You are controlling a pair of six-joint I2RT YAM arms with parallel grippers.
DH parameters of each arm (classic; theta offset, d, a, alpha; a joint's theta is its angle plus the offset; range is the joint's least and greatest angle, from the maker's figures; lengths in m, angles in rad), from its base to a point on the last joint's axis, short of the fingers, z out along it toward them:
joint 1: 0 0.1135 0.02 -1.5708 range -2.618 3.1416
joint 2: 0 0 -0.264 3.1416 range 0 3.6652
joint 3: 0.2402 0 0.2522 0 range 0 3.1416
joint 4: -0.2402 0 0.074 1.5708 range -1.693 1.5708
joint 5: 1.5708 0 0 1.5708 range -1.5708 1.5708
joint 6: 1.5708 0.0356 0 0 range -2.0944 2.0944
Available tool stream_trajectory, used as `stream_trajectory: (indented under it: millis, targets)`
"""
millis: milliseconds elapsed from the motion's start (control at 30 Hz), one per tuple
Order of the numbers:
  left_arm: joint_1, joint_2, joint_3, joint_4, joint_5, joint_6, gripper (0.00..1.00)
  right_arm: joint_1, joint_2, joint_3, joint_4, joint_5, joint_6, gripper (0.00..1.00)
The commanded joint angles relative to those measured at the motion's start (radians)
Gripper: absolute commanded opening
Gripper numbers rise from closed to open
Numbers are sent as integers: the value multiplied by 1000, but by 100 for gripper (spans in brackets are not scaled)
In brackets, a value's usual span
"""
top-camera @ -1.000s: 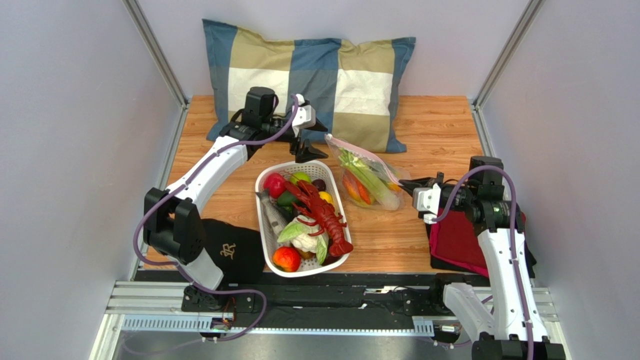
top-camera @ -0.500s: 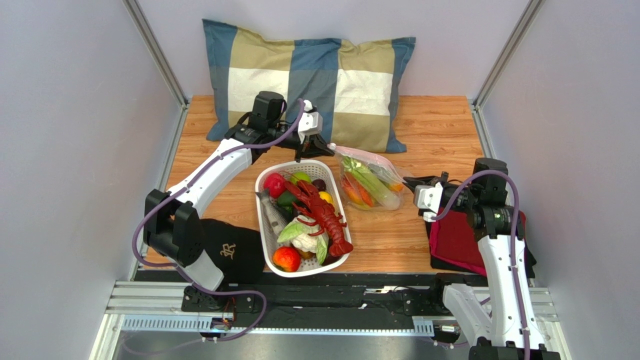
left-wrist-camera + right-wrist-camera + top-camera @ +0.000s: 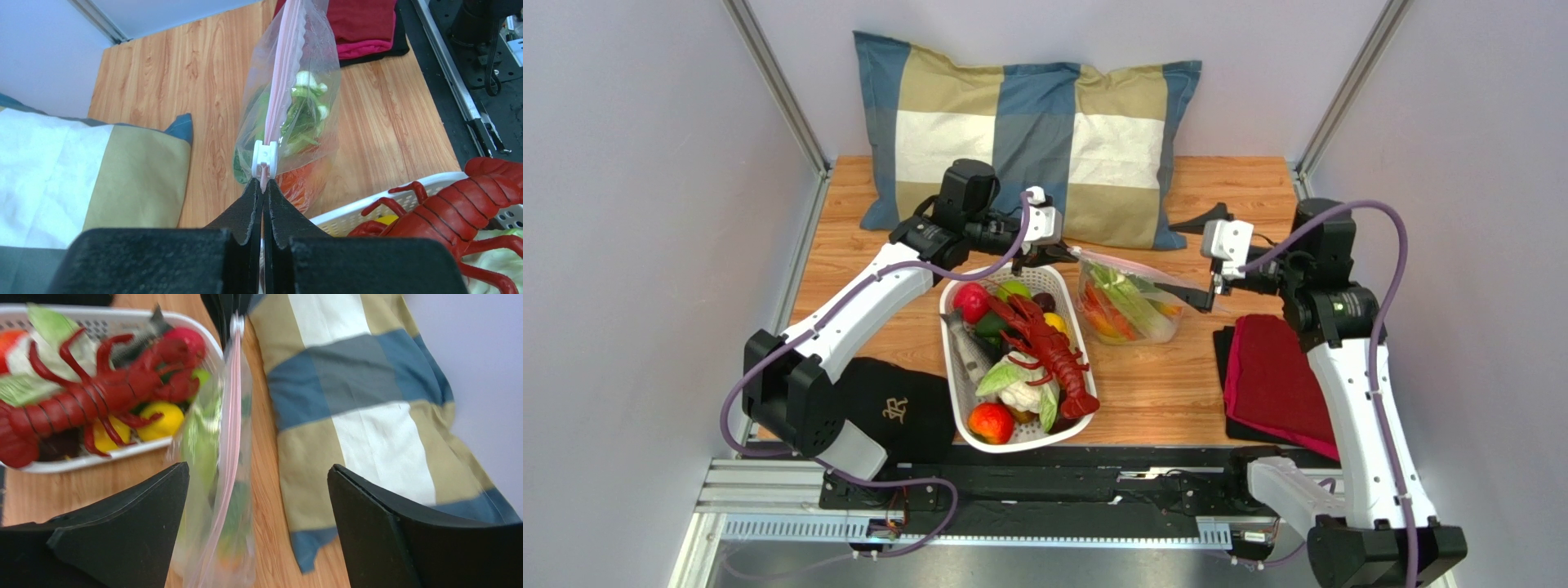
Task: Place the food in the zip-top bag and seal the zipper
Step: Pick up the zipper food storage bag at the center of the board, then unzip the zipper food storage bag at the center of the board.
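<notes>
The zip-top bag (image 3: 1127,304) stands upright on the wood between basket and red cloth, its mouth up. Inside lies food: a green stalk (image 3: 302,109) and an orange piece (image 3: 299,182). The pink zipper (image 3: 281,79) runs along the top, with a white slider (image 3: 265,158) at its near end. My left gripper (image 3: 264,184) is shut on the zipper's end just behind that slider, also visible from above (image 3: 1060,251). My right gripper (image 3: 1182,260) is open at the bag's other end. In the right wrist view the zipper (image 3: 231,447) passes between its spread fingers (image 3: 153,508), untouched.
A white slotted basket (image 3: 951,368) holds a red lobster (image 3: 1053,349) and several more toy foods, just left of the bag. A checked pillow (image 3: 1038,123) lies at the back. A red cloth (image 3: 1277,380) sits front right, a black cloth (image 3: 891,410) front left.
My left gripper shut on the zipper's end and shifted toward the front. My right gripper let go of the bag, opened and rose toward the back. The bag went from slanted to upright.
</notes>
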Motion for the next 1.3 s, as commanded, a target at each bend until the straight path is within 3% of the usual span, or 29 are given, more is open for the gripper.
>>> stream_trajectory:
  millis: [0, 133, 400, 700, 1000, 1133, 1267]
  targets:
    - [-15, -24, 34, -15, -27, 46, 0, 129, 89, 117, 44, -25, 226, 80]
    - [-26, -24, 40, -18, -44, 54, 0, 229, 167, 160, 124, 5, 307, 64]
    - [-41, -20, 64, -44, -54, 78, 0, 356, 316, 255, 179, 70, 315, 52]
    - [-44, -14, 81, -72, -64, 95, 0, 405, 413, 300, 190, 121, 257, 45]
    - [-44, -22, 80, -50, -73, 68, 0, 416, 439, 294, 135, 176, 198, 25]
    - [-36, -34, 63, -23, -79, 40, 0, 415, 418, 277, 101, 214, 175, 0]
    - [-17, -54, 40, 20, -80, 19, 0, 392, 387, 245, 86, 242, 162, 0]
